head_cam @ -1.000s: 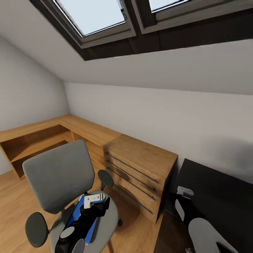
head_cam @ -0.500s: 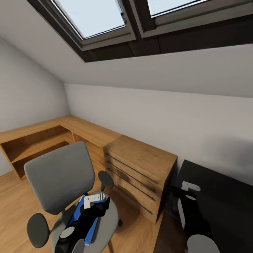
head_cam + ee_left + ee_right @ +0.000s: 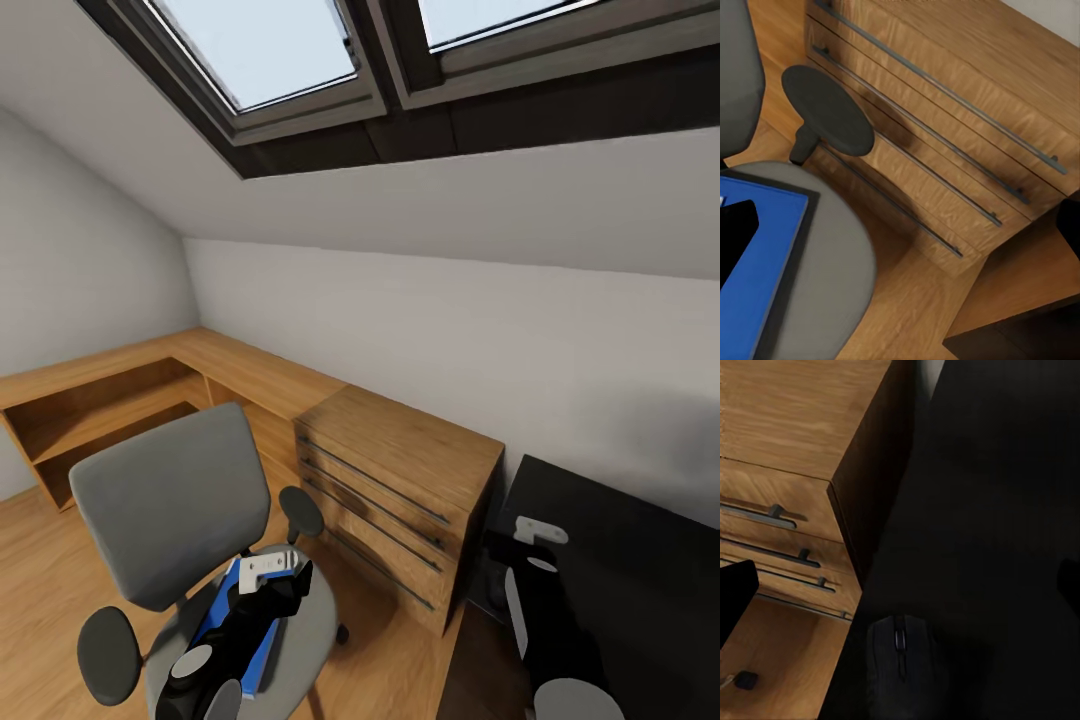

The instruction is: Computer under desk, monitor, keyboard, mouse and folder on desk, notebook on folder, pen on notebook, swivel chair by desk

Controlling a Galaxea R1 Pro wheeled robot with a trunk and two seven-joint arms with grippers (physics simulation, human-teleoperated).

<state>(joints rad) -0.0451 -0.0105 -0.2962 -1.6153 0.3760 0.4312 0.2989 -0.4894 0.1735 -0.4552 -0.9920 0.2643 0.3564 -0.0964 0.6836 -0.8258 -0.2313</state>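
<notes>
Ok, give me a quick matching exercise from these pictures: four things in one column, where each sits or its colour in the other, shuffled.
Things:
1. folder
2. mouse
3. swivel chair
4. chest

Descriptions:
A. on the black desk
B. grey, with black armrests
C. on the chair seat
D. light wood, with bar handles

Pairs: 1-C, 2-A, 3-B, 4-D

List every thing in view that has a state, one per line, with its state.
folder: lying flat on the chair seat, under the left gripper.
swivel chair: upright, standing apart from the desk.
mouse: resting on the desk top.
desk: black top, the right arm over it.
wooden chest: all drawers shut.
left gripper: over the folder, open or shut unclear.
right gripper: above the desk, open or shut unclear.
</notes>
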